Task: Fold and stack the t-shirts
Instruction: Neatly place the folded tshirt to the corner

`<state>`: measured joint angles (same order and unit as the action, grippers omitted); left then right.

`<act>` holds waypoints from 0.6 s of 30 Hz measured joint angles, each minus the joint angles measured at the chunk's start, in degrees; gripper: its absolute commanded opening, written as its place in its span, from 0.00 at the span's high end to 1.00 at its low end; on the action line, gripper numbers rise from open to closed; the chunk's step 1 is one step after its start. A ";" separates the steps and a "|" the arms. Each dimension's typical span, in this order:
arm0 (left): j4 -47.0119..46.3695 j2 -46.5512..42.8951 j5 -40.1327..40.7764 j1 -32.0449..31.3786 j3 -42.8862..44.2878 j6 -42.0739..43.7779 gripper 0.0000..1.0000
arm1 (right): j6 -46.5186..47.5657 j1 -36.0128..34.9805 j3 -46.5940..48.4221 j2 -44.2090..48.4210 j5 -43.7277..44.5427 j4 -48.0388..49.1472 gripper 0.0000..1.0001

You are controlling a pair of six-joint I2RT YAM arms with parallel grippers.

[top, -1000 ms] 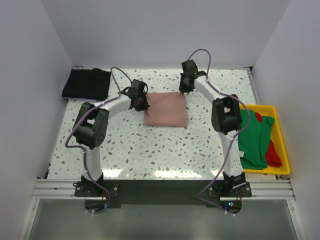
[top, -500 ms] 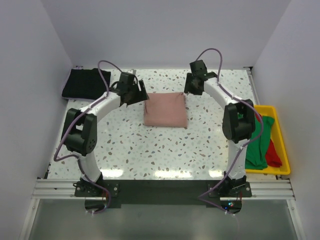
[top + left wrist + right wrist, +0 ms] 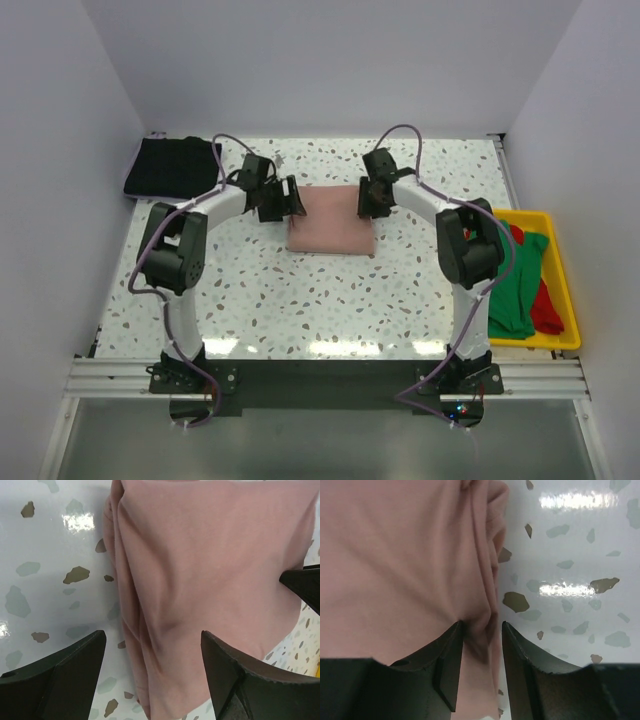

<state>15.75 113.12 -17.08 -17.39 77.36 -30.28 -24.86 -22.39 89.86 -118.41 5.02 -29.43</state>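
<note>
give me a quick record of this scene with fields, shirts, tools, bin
pink t-shirt: folded, flat at the middle of the table
left tool: open, fingers straddling the pink t-shirt's left edge
right tool: closing on the bunched right edge of the pink t-shirt
black t-shirt: folded, at the table's far left corner
green t-shirt: unfolded, draped in the yellow bin
red t-shirt: in the same bin, partly under the green one

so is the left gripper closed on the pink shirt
No, the left gripper is wide open, straddling the edge of the pink shirt.
</note>
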 measured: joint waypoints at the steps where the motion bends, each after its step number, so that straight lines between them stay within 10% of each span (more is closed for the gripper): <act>1: 0.09 0.76 -0.13 0.00 0.00 0.02 0.18 | 0.02 0.22 -0.50 -0.57 -0.02 0.00 0.61; 18: -1.57 6.73 -0.57 -0.87 4.76 -1.11 0.35 | -0.59 2.62 -2.99 -1.22 -4.31 1.53 0.66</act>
<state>14.17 119.85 -17.65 -18.26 82.13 -31.40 -25.45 -19.77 86.87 -119.63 0.71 -27.90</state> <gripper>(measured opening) 0.707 0.347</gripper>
